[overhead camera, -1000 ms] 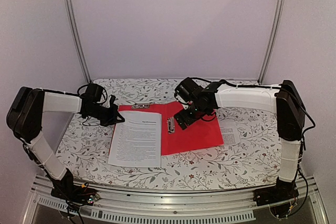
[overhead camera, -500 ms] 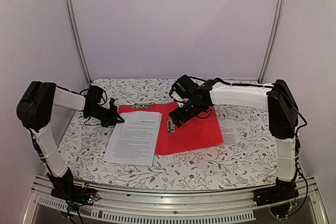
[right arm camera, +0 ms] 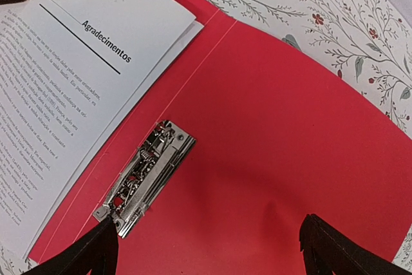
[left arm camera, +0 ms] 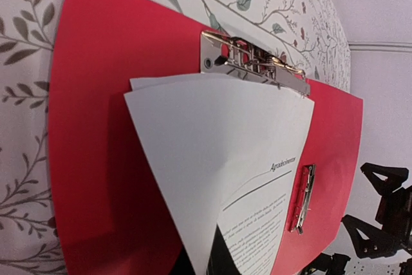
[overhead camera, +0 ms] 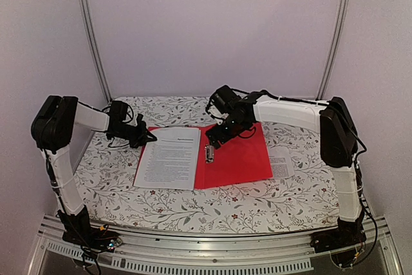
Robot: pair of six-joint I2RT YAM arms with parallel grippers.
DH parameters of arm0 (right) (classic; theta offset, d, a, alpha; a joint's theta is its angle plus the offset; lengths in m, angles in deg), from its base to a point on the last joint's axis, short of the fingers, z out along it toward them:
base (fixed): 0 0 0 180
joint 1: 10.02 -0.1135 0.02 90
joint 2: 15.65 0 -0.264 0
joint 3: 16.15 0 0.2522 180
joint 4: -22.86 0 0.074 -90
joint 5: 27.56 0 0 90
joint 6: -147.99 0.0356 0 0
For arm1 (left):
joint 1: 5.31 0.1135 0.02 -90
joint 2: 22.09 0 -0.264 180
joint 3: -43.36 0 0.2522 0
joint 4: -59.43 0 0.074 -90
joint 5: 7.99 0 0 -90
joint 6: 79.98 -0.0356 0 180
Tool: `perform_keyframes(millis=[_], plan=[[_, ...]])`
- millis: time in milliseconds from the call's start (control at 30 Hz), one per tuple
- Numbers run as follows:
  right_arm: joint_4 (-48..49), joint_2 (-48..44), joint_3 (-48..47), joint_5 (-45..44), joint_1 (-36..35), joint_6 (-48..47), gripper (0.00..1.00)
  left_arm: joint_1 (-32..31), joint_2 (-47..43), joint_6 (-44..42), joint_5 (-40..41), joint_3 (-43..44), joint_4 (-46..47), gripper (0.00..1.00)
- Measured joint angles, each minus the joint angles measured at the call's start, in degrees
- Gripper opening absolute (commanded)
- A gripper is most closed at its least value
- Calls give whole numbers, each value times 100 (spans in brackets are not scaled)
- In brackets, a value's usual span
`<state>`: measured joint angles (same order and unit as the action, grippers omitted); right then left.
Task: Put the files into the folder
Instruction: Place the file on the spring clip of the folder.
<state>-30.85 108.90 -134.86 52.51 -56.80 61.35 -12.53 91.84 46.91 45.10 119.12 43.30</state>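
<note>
- We see the folder (overhead camera: 241,159) open flat on floral counter (overhead camera: 270,201), red inside up.
- files (overhead camera: 168,158) lie over folder's L half, print up, one corner bowed up.
- L fingers (overhead camera: 149,138) pinched tight on files' corner, at folder's far-L edge.
- R fingers (overhead camera: 217,140) spread wide, holding nothing, low over folder's spine near metal clip (right arm camera: 145,178); we can't tell if touching.

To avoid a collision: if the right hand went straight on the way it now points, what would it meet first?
Most likely the right hand would meet the red folder, on its bare inner face, with the metal clip close beside. Depth is hard to judge.
</note>
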Motion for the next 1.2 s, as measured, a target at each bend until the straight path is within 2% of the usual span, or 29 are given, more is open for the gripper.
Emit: perform_keyframes(millis=[400,933,1100,1200], plan=[[-170,234,-442,83,101,-70,99,0,22,-184,66,221,-636,8],[-254,422,-544,234,111,-81,99,0,195,-17,96,208,-509,7],[-260,422,-549,264,111,-81,99,0,243,44,92,254,-365,8],[-273,422,-562,284,111,-81,99,0,247,85,90,258,-267,12]])
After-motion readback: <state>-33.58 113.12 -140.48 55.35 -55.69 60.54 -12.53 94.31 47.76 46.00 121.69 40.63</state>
